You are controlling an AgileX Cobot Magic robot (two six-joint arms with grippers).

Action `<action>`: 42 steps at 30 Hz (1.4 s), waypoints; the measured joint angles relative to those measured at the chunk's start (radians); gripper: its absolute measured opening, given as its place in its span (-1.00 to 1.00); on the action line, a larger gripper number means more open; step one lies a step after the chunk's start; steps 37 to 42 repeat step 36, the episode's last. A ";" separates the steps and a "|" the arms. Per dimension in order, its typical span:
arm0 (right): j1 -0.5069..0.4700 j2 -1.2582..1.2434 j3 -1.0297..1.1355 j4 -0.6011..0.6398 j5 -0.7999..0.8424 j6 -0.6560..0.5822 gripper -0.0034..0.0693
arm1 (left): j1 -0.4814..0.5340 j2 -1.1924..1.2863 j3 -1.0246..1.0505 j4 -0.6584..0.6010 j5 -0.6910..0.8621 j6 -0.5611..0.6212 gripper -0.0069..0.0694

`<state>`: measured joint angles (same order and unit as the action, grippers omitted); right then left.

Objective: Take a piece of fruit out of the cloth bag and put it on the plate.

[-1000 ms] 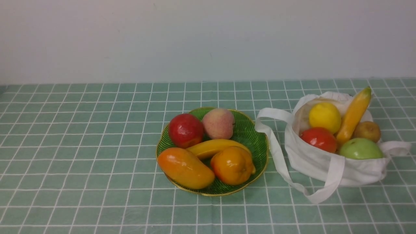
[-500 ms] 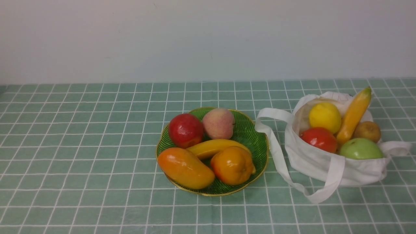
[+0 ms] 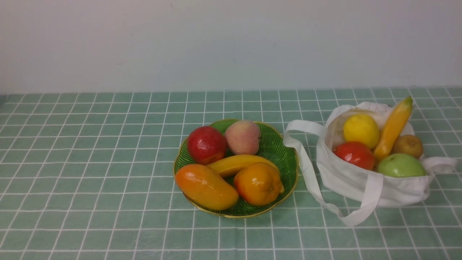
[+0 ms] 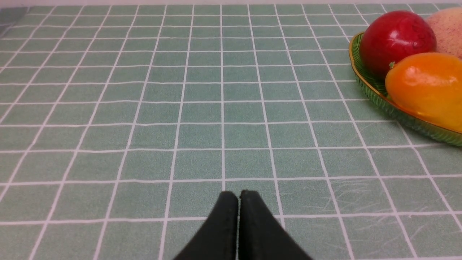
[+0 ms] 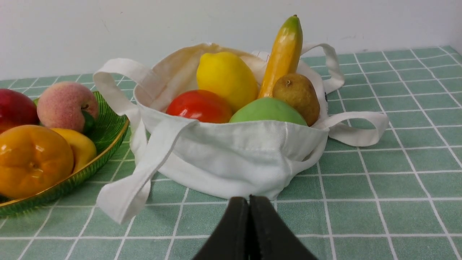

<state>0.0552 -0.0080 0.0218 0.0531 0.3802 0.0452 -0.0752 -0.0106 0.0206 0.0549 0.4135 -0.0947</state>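
The mango-shaped fruit (image 3: 205,186), orange fading to yellow, lies at the front left of the green gold-rimmed plate (image 3: 285,159); it also shows in the left wrist view (image 4: 429,85). The white cloth bag (image 3: 361,180) stands to the right of the plate, with its straps trailing on the table. Neither gripper shows in the front view. My left gripper (image 4: 238,194) is shut and empty over bare tablecloth, to the left of the plate (image 4: 371,86). My right gripper (image 5: 248,198) is shut and empty, just in front of the bag (image 5: 231,159).
On the plate also lie a red apple (image 3: 205,144), a peach (image 3: 242,137), a banana (image 3: 234,163) and a round orange (image 3: 258,183). The bag holds a lemon (image 3: 360,130), a red fruit (image 3: 354,154), a green apple (image 3: 400,165), a brown fruit (image 3: 408,145) and a long yellow fruit (image 3: 393,126).
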 joint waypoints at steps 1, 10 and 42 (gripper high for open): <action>0.000 0.000 0.000 0.000 0.000 0.000 -0.94 | 0.000 0.000 0.000 0.000 0.000 0.000 -0.84; 0.000 0.000 0.000 0.000 0.000 0.000 -0.94 | 0.000 0.000 0.000 0.000 0.000 0.000 -0.84; 0.000 0.000 0.000 0.000 0.000 0.022 -0.94 | 0.000 0.000 0.000 0.000 0.000 0.000 -0.84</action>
